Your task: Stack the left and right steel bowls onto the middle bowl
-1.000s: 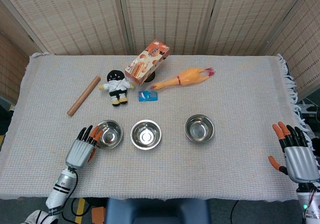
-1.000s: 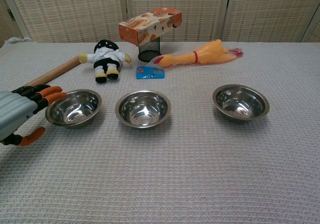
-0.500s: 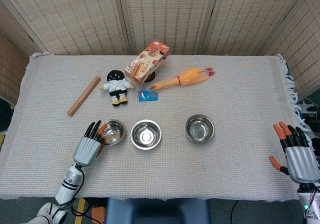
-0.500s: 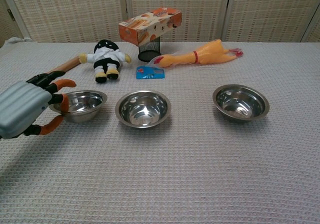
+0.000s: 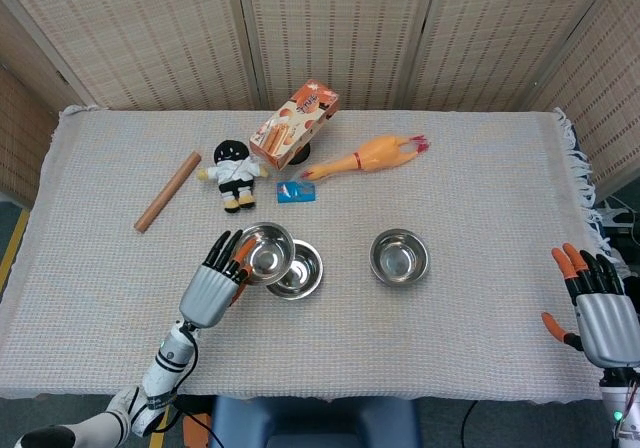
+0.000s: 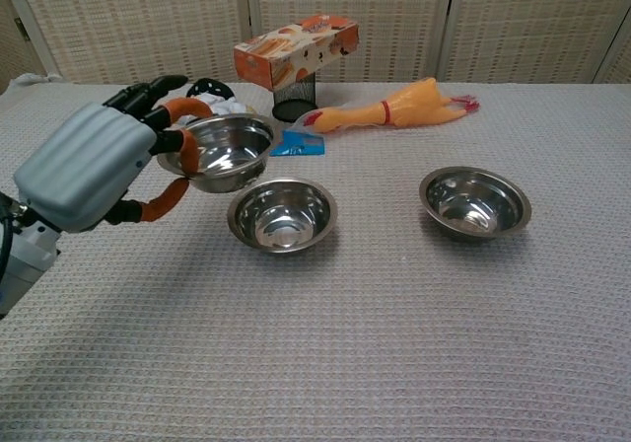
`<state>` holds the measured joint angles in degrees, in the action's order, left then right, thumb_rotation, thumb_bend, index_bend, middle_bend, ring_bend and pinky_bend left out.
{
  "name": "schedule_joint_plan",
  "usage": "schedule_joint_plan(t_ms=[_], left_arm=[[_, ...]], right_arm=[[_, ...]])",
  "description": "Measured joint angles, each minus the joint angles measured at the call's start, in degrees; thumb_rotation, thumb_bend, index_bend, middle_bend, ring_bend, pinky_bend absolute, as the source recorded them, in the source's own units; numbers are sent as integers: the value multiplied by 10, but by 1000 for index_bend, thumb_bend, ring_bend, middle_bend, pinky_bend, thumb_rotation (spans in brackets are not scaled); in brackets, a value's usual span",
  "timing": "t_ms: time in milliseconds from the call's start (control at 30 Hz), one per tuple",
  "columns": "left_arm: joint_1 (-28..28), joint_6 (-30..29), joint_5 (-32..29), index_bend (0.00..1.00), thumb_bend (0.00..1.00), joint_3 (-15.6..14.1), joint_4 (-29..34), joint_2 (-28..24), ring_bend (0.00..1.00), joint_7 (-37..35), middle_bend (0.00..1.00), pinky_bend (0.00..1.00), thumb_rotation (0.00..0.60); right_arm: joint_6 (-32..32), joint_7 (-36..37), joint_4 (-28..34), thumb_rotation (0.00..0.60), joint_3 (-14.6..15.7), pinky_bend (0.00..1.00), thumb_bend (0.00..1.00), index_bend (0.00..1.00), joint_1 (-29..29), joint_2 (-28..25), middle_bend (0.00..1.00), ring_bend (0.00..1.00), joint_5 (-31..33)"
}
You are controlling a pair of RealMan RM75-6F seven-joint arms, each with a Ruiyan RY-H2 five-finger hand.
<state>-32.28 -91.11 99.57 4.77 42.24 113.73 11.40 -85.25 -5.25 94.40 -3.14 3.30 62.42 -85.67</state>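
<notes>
My left hand (image 5: 215, 283) (image 6: 94, 164) grips the left steel bowl (image 5: 264, 252) (image 6: 225, 151) by its rim and holds it in the air, tilted, over the left edge of the middle bowl (image 5: 299, 271) (image 6: 283, 215). The middle bowl sits on the cloth at the centre. The right steel bowl (image 5: 399, 256) (image 6: 474, 201) stands alone further right. My right hand (image 5: 599, 309) hangs open beyond the table's right front corner, far from the bowls, and shows only in the head view.
Behind the bowls lie a black-and-white doll (image 5: 233, 171), a blue packet (image 5: 296, 192), a rubber chicken (image 5: 368, 155), and a snack box (image 5: 294, 124) on a black cup. A wooden rod (image 5: 167, 191) lies at the back left. A woven cloth (image 5: 460, 188) covers the table.
My left hand closed on the left bowl, lifted it off the cloth and carried it right, above the middle bowl's edge. The right hand stayed put.
</notes>
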Motion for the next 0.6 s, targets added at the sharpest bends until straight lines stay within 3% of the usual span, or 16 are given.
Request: schedule_joint_plan(t_ms=[67, 233, 300, 600], left_arm=[[-9, 21, 1, 584, 455, -2, 12, 4, 15, 21, 153, 131, 600], [-23, 89, -9, 132, 461, -9, 25, 16, 0, 59, 64, 131, 600], [-26, 112, -18, 16, 461, -10, 31, 18, 0, 76, 22, 131, 600], [-17, 151, -41, 0, 463, -23, 162, -35, 0, 135, 0, 129, 600]], right_arm=[[-3, 5, 0, 600, -1, 0, 150, 0, -1, -2, 0, 0, 1], [-7, 15, 0, 600, -1, 0, 149, 0, -5, -8, 0, 0, -1], [-7, 17, 0, 600, -1, 0, 150, 0, -5, -9, 0, 0, -1], [10, 13, -6, 600, 2, 0, 150, 0, 5, -2, 0, 0, -9]])
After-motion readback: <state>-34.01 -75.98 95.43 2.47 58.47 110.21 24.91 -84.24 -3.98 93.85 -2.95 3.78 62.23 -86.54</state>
